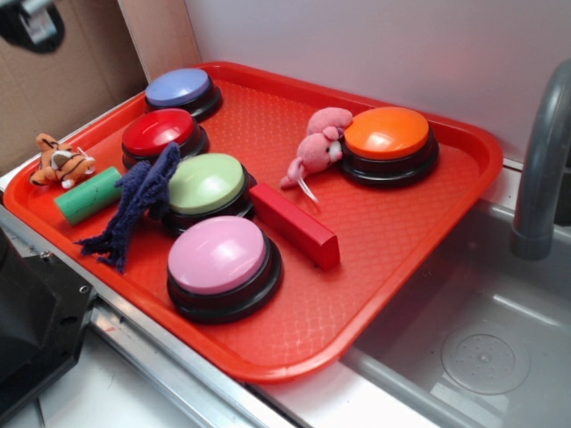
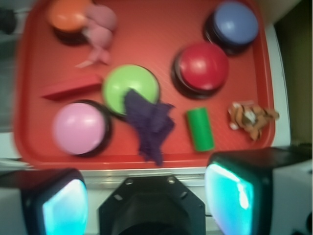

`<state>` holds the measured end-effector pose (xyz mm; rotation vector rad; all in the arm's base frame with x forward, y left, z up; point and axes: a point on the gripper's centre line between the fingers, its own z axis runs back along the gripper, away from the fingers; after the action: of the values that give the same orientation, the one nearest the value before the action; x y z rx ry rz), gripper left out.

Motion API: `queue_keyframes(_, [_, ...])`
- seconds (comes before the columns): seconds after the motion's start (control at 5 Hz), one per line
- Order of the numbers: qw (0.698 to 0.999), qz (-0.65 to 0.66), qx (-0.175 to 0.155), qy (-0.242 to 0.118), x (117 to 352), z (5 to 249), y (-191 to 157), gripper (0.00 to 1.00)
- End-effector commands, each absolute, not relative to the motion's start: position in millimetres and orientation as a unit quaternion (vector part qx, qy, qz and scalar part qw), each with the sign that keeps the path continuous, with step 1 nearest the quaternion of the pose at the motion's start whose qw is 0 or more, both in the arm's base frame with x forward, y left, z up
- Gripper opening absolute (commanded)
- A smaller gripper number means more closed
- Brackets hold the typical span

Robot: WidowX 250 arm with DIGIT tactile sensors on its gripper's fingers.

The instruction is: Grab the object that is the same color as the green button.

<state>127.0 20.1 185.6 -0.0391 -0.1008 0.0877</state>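
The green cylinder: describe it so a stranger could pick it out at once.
Start at the red tray holding five domed buttons. Near its left edge, the green cylinder lies on its side between the small tiger toy and the dark blue cloth draped on the green button. It is the only small peg, and darker than that button.

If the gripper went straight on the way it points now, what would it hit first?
Judging by the wrist view, the open gripper points at the near rim of the red tray, and just beyond it the dark blue cloth. Depth is unclear, so this is a rough guess.
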Motion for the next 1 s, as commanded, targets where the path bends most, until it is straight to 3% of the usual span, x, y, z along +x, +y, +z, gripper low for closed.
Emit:
queue_keyframes(0.0, [0.997,0.042,-0.010,-0.071,146,125,64,1.00])
queue_keyframes(0.4, [0.997,0.002,0.025,-0.076,155,67,80,1.00])
queue_keyframes(0.8, [0.998,0.005,0.016,-0.054,150,28,91,1.00])
